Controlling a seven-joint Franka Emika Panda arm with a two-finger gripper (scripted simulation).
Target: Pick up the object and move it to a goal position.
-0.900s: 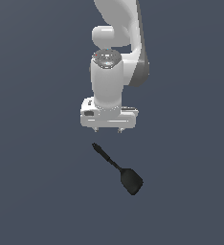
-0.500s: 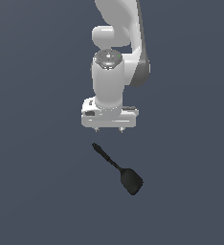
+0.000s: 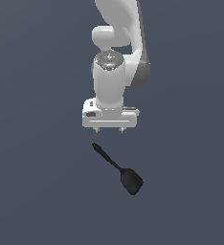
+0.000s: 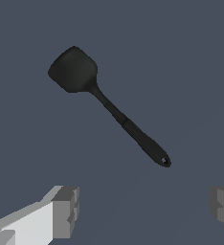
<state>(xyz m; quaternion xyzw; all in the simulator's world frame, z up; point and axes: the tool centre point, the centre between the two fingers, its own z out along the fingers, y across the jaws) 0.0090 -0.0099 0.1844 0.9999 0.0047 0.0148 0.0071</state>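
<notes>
Plain grey floor (image 3: 37, 191), spatula (image 3: 118, 169) unobstructed, jaws parted

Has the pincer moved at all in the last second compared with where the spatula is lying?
Yes, slightly. In the exterior view the pincer has shifted a little toward the spatula, which has stayed put on the floor; its jaws are open.
</notes>
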